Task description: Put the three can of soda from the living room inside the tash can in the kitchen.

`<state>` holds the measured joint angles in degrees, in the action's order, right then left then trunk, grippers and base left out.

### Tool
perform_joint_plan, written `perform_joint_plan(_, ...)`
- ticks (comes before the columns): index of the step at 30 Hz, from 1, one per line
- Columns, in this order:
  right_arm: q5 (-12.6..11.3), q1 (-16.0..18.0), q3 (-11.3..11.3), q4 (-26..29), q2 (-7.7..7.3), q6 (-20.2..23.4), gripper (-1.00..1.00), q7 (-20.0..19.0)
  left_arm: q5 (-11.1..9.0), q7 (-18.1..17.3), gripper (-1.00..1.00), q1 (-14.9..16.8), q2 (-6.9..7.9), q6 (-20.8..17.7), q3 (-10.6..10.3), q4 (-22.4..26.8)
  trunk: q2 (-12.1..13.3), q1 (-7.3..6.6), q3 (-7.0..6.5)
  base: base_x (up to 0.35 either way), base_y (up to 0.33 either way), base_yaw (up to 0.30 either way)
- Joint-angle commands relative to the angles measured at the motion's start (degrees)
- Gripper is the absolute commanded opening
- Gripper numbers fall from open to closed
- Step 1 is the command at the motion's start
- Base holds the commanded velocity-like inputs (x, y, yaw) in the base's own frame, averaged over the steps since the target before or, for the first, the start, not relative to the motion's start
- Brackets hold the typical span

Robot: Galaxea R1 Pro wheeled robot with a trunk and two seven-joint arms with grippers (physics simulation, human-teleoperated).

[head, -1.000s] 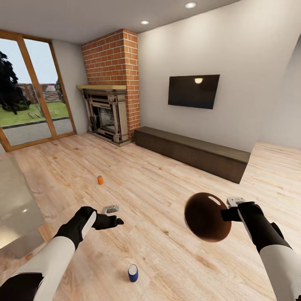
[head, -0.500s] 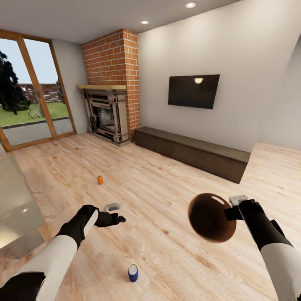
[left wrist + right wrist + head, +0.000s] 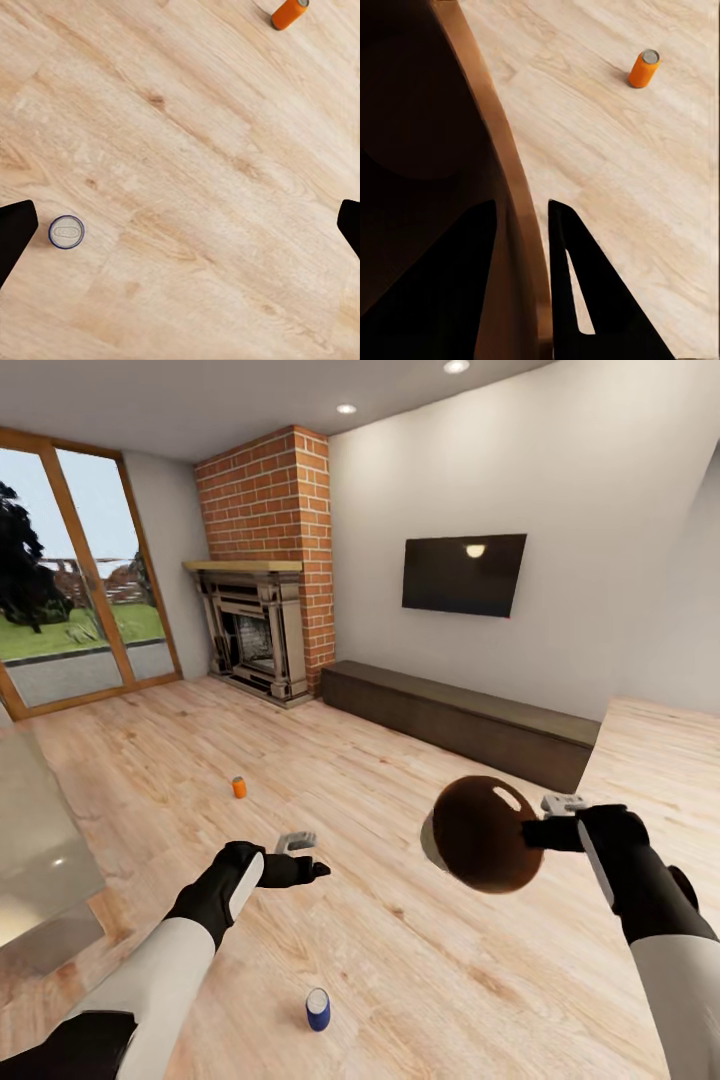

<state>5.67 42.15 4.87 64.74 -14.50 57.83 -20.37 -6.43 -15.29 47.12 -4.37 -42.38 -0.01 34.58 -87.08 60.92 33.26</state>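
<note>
Trash can (image 3: 450,150): cut off by the right wrist view's edges, only part of its copper-brown inside and rim showing.
Right gripper (image 3: 548,832): fingertips hidden behind the trash can's rim in the head view.
Left gripper (image 3: 180,225): both fingers cut off at the left wrist view's edges.
Orange soda can (image 3: 239,788): label too small to read.

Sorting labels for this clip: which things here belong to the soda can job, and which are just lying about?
Job:
- orange soda can on the floor
- trash can, held at its rim by the right end effector

Lying about:
- blue can
- fireplace
- low cabinet
- TV
</note>
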Motion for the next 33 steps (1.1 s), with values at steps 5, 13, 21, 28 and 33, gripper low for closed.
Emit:
perform_joint_plan(5,3.2,0.0,0.0,1.0,-0.01,-0.2,-1.0,0.0,0.1,0.0,1.0,0.0,-0.02,0.0,0.0,0.0,-2.0,1.1,0.9,0.0,0.0,0.0)
perform_joint_plan(13,3.3,0.0,-0.5,1.2,0.0,-0.2,-1.0,0.0,0.2,0.1,1.0,0.0,-0.02,0.0,0.0,0.0,-5.2,2.86,2.34,0.0,0.0,0.0)
perform_joint_plan(21,3.3,-0.1,-1.5,1.2,0.0,-0.2,-1.0,0.0,0.2,0.1,1.0,0.0,-0.02,0.1,-0.1,-0.3,-8.4,4.62,3.77,0.0,0.0,0.0)
perform_joint_plan(28,3.3,-0.1,-1.7,1.2,0.14,-0.2,-1.0,0.0,0.3,0.1,1.0,0.0,-0.02,0.5,-0.1,-0.6,-11.2,6.15,5.03,0.0,0.0,0.0)
perform_joint_plan(33,3.3,-0.1,-1.9,1.3,0.21,-0.2,-1.0,0.0,0.5,0.1,1.0,0.0,-0.02,0.8,-0.2,-0.7,-13.3,7.25,5.93,0.0,0.0,0.0)
